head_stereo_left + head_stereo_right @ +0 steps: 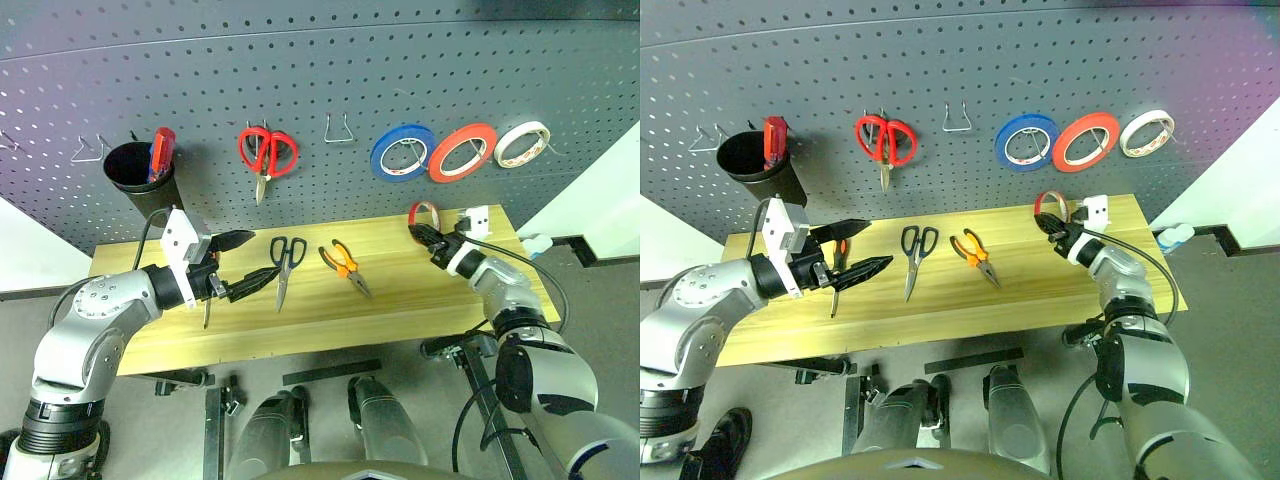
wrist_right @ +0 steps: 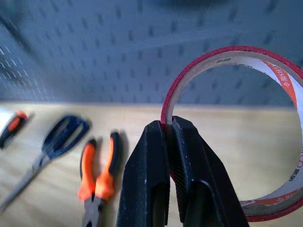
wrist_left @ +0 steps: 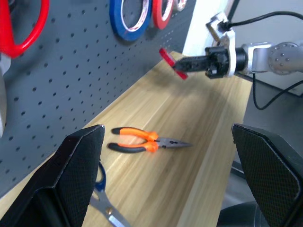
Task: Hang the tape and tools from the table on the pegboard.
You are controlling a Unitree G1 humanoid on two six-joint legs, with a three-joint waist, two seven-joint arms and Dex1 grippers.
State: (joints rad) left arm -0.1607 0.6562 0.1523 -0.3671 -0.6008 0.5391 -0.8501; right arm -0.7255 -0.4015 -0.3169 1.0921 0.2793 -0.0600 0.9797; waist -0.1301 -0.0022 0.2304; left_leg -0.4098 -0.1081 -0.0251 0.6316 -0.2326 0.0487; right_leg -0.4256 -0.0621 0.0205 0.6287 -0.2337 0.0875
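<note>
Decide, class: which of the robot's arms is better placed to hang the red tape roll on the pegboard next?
Probably the right. The right gripper is already shut on the tape, lifted near the pegboard. The left gripper is open, empty, and farther away.

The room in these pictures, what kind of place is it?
Probably a workshop or tool station: a dark pegboard holds red scissors and tape rolls, and pliers lie on a wooden table.
</note>
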